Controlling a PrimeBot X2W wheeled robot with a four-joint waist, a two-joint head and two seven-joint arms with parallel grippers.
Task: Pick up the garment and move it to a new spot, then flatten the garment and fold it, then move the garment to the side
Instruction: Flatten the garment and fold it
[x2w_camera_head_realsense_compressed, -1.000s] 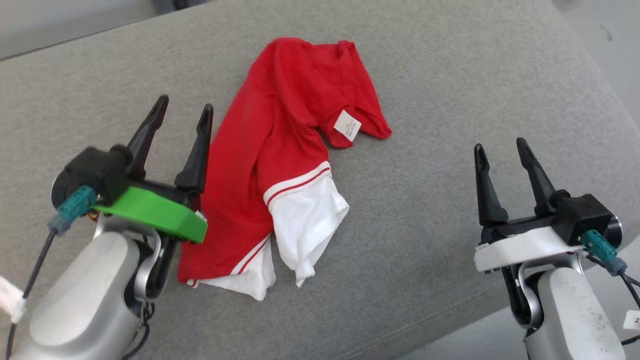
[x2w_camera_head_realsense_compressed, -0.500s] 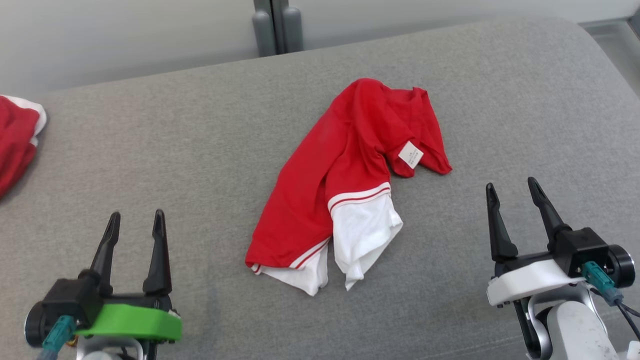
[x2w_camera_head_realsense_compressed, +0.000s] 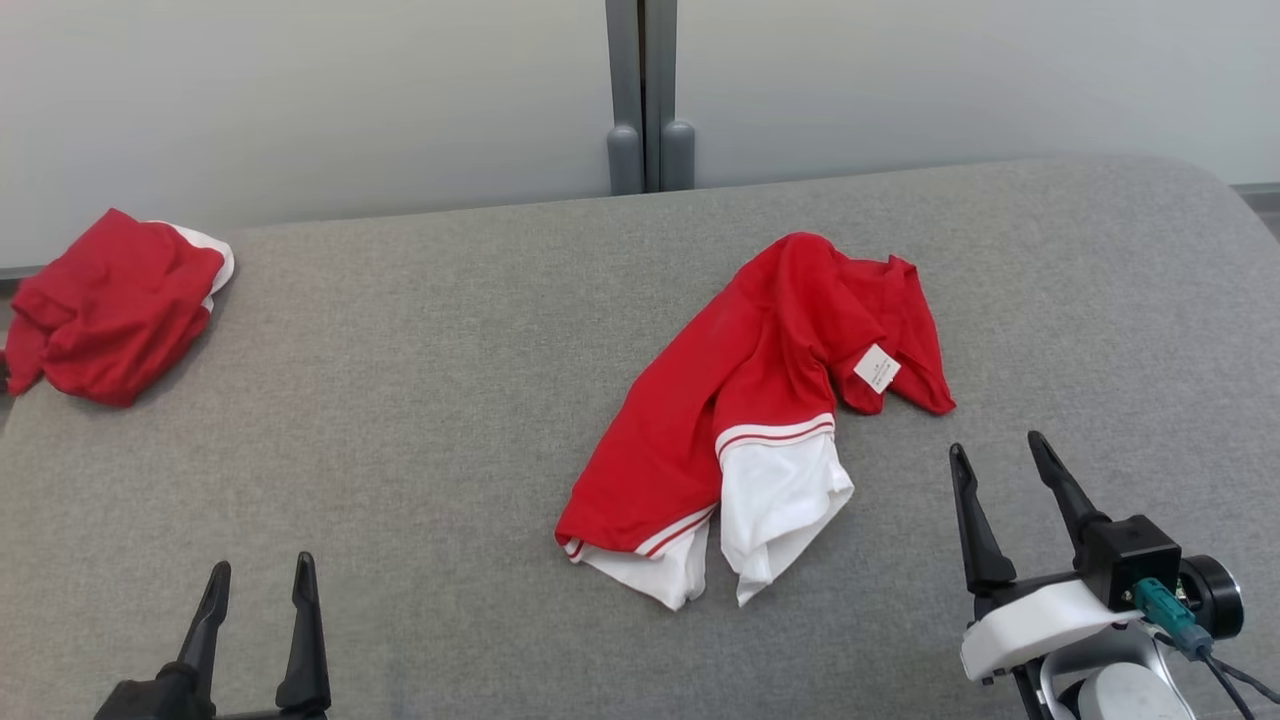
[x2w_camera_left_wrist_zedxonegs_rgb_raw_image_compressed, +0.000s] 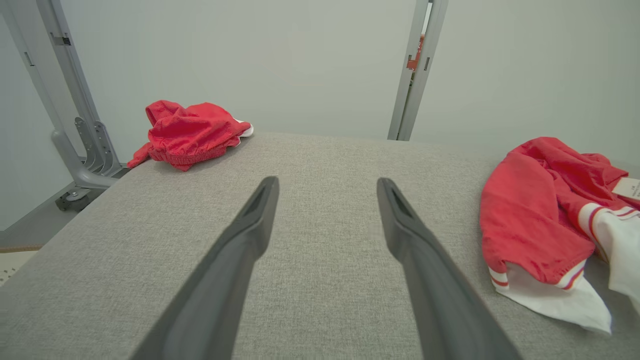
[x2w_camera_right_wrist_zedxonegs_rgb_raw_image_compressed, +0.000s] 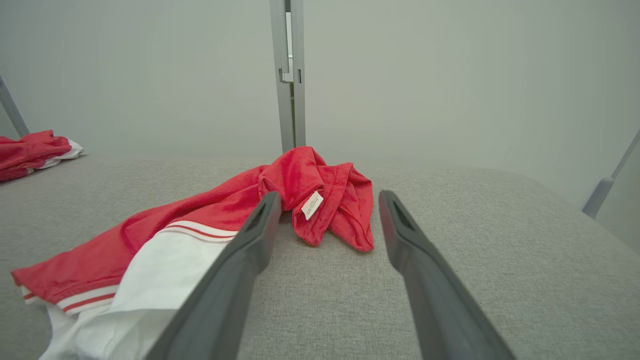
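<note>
Garment (x2w_camera_head_realsense_compressed: 740, 400), crumpled red-and-white, lies central on the cushion (x2w_camera_head_realsense_compressed: 420, 400), near the right gripper (x2w_camera_head_realsense_compressed: 997, 441) and well apart from the left gripper (x2w_camera_head_realsense_compressed: 261, 562), both spread and empty; judgement: pinch the raised red folds by the tag (x2w_camera_head_realsense_compressed: 877, 367), then lift clear.

Grey fabric surface (x2w_camera_head_realsense_compressed: 400, 450) before a pale wall (x2w_camera_head_realsense_compressed: 300, 100) with a grey metal post (x2w_camera_head_realsense_compressed: 642, 90)

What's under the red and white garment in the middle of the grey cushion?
The garment lies crumpled straight on the grey cushion, which shows all round it. Anything beneath its folds is covered, so I cannot tell.
</note>
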